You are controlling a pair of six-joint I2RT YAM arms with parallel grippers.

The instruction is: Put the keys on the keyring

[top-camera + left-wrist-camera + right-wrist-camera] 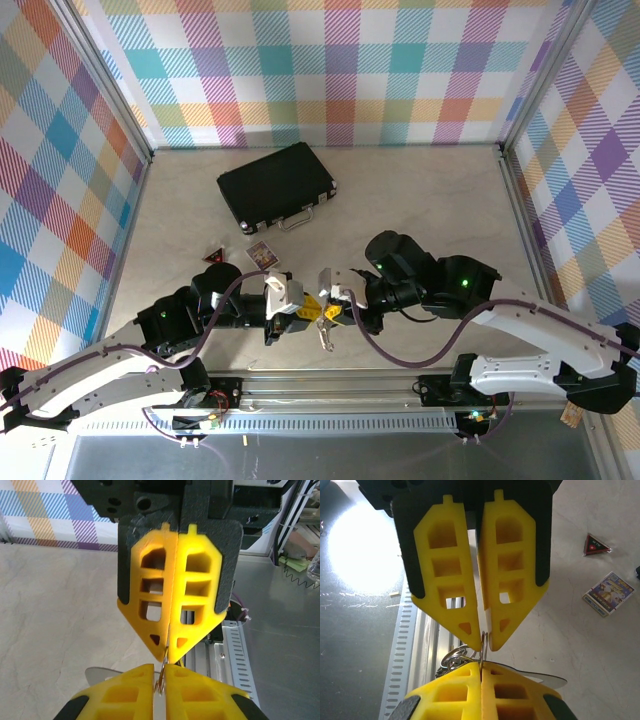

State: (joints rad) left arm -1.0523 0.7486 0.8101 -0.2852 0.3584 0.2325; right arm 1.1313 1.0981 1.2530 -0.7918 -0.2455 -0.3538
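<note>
On the near side of the black case, the keyring is pinched by the closed jaws of right gripper, and left gripper is closing on it. Thin, stiff, slippery wire, it is judged best gripped beside its split.

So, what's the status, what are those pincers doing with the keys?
Left pincer closing on keyring. Right pincer shut on it, tip to tip. Key blade sticks out beside them. Black case far off, not blocking.
</note>
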